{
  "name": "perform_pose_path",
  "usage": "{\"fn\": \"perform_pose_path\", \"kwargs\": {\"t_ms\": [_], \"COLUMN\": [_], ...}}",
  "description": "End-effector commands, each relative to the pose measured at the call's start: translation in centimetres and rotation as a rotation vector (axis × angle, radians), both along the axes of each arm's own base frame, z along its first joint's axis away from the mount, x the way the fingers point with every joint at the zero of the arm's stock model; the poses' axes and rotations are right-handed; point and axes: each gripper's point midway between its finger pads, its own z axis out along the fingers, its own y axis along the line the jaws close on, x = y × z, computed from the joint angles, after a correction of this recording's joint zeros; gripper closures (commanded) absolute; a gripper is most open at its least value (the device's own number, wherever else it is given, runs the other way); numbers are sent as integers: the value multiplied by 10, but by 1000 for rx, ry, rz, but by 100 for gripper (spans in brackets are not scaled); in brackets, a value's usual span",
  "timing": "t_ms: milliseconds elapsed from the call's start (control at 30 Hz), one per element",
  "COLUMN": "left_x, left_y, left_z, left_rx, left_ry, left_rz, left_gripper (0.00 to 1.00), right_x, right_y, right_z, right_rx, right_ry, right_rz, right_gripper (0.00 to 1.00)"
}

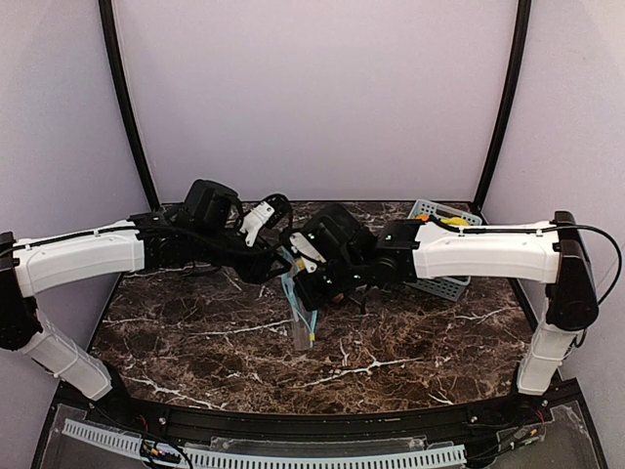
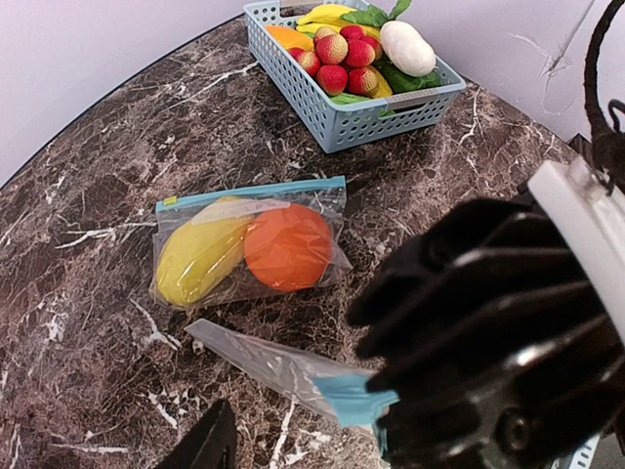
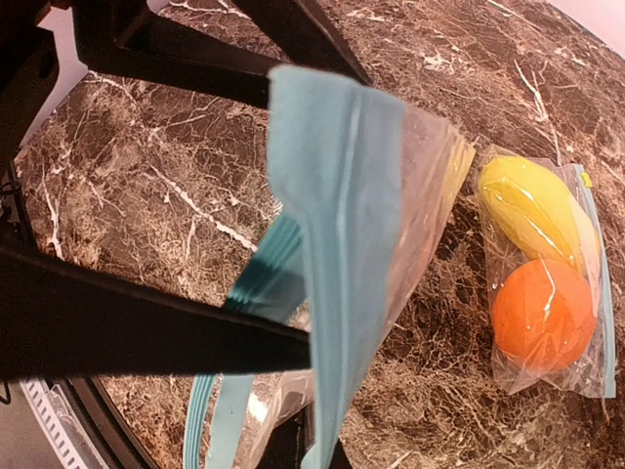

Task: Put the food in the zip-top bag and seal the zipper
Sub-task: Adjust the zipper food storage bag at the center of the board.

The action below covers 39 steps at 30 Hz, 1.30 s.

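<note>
**Holding a limp zip-top bag left of the basket**

Clamped together on the blue zipper edge of a clear zip-top bag (image 1: 301, 318), the right pincer (image 1: 311, 288) keeps that bag off the marble surface (image 1: 195, 342), to the left of the blue basket (image 1: 444, 256) in the overhead view. The bag hangs slack and looks empty. The left pincer (image 1: 271, 264) sits just beside it, on the side away from the basket. Only one dark finger (image 2: 207, 445) shows in its own camera, so I cannot tell whether it is apart or together.

A second bag (image 2: 249, 239) lies flat on the surface near the basket, well apart from its wall. It holds a yellow oblong (image 2: 195, 259) and an orange ball (image 2: 288, 246), which touch side by side. Inside the basket are a white oblong (image 2: 407, 47), red berries (image 2: 344, 61), green leaves (image 2: 376, 15) and more yellow and orange pieces.
</note>
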Motion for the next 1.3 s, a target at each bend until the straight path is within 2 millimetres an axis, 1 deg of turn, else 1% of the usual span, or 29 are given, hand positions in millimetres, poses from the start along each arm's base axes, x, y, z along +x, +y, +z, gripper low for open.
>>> {"fn": "perform_pose_path", "kwargs": {"t_ms": [0,100,167,267,400,567,600,633,700,767,900,1000,1100,1167,1267], "left_x": [-6,-16,-20,-24,-33,-42,-42,-42,-42,-42,-35,-28,-21,-20,-23], "left_y": [1,-6,-8,-7,-6,-5,-3,-2,1,4,14,25,35,36,34], "left_z": [10,19,22,20,19,16,16,16,15,13,5,-1,-6,-10,-17], "left_rx": [27,-1,-10,3,11,21,23,25,30,37,77,114,127,119,90], "left_ry": [-39,-41,-41,-38,-36,-31,-36,-38,-44,-48,-44,-32,-4,31,102], "left_rz": [-63,-139,-167,-188,-242,-283,-281,-280,-271,-254,-183,-101,-3,35,68], "left_gripper": [52,57,63,67,72,88,90,94,98,99,99,99,99,99,99], "right_x": [-11,-24,-37,-47,-52,-55,-55,-53,-50,-47,-33,-15,2,10,19], "right_y": [12,18,21,22,21,22,22,22,20,17,8,-6,-19,-24,-27], "right_z": [9,14,15,15,14,13,12,12,11,11,10,7,8,8,9], "right_rx": [9,32,50,64,67,79,77,77,76,74,45,-3,-24,-35,-37], "right_ry": [-16,3,28,48,60,78,80,79,83,87,69,50,26,7,-10], "right_rz": [101,199,272,330,350,363,358,351,330,312,227,105,-24,-87,-147], "right_gripper": [100,100,100,100,100,100,100,100,100,100,100,100,100,100,100]}}
